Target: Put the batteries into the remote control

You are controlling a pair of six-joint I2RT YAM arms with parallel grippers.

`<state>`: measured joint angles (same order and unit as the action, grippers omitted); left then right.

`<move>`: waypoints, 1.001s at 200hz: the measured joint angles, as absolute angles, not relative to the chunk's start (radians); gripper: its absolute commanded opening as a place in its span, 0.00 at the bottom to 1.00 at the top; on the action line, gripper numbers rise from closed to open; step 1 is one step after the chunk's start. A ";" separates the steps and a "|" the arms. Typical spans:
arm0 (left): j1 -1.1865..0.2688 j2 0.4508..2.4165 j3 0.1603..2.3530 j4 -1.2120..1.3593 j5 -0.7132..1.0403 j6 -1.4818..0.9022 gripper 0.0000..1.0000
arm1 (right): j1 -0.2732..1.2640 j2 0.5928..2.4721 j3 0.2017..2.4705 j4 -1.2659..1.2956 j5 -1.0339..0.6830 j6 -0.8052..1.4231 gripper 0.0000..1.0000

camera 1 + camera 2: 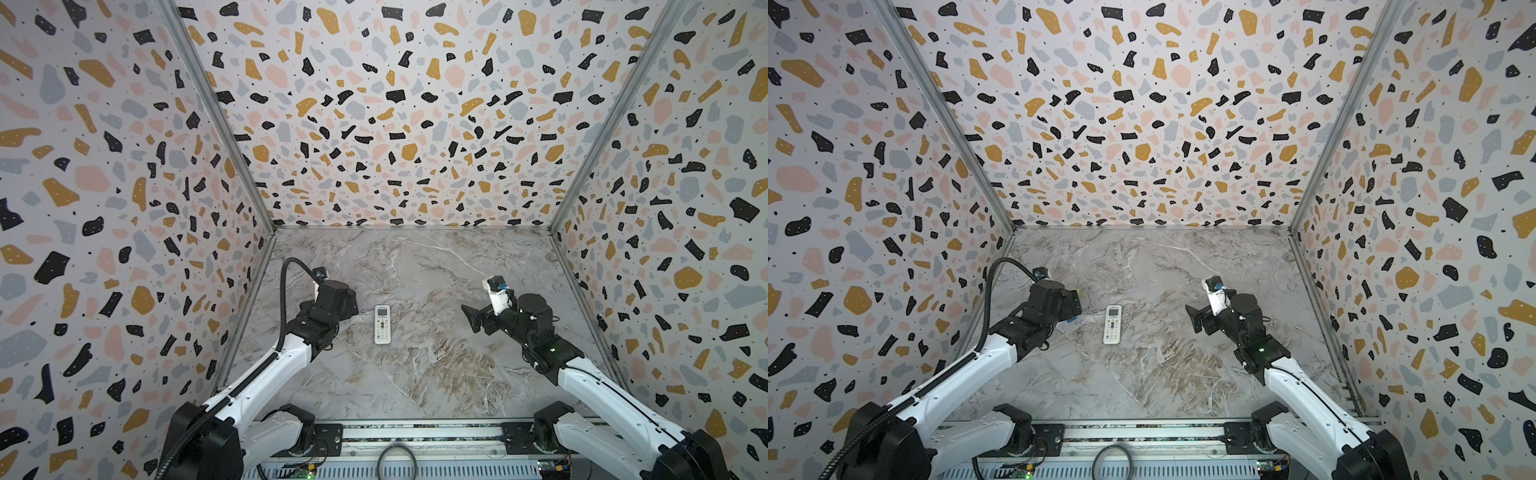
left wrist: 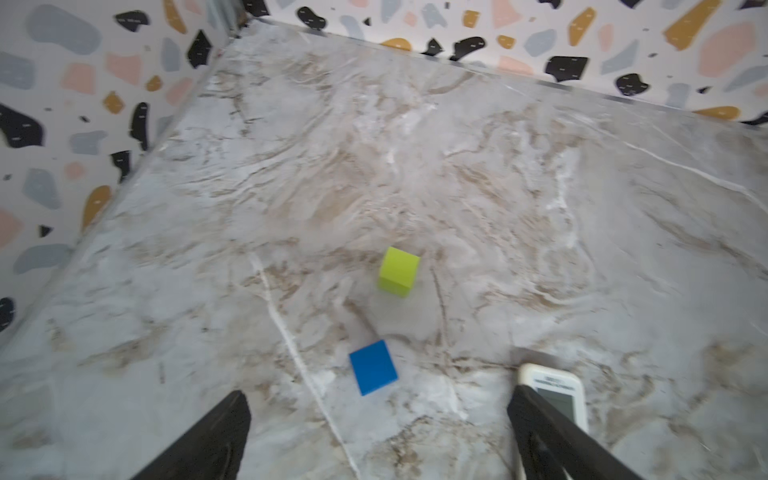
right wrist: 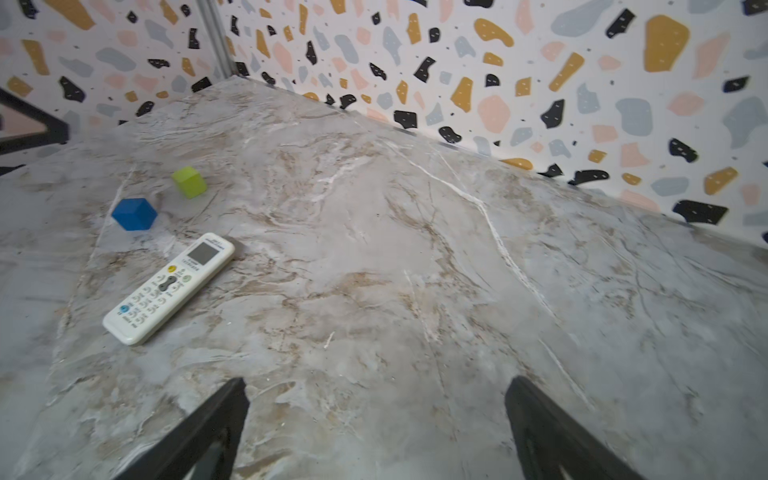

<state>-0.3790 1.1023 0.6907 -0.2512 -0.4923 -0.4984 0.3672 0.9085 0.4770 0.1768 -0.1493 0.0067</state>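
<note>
we see the remote control (image 1: 382, 324) lying flat, just below the middle of the frame in both top views, on the marble table (image 1: 415, 374). its buttons and small screen face up, the screen end towards the back wall. that puts its back, where we would expect the battery bay, against the table. no batteries show in any view, so we cannot tell whether they are inside the remote.

the left gripper (image 2: 378, 405) sits left of the remote and the right gripper (image 3: 377, 382) well apart on the right. both have their jaws spread wide with nothing between them. we judge that this stance leaves the remote free and in plain sight from both sides.

a green cube (image 2: 399, 272) and a blue cube (image 2: 373, 368) rest near the left gripper, touching nothing.
</note>
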 measured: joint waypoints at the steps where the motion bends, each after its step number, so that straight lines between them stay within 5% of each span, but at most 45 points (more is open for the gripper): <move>1: -0.378 1.102 0.690 -0.251 -0.495 -0.498 0.99 | 0.364 0.908 0.476 0.179 -0.150 0.007 0.99; 80: -0.369 1.078 0.620 -0.167 -0.807 -0.512 1.00 | 0.111 0.834 0.328 0.346 -0.188 0.106 0.99; 200: -0.369 1.031 0.385 0.190 -0.978 -0.357 1.00 | 0.046 0.915 0.194 0.620 0.022 0.165 0.99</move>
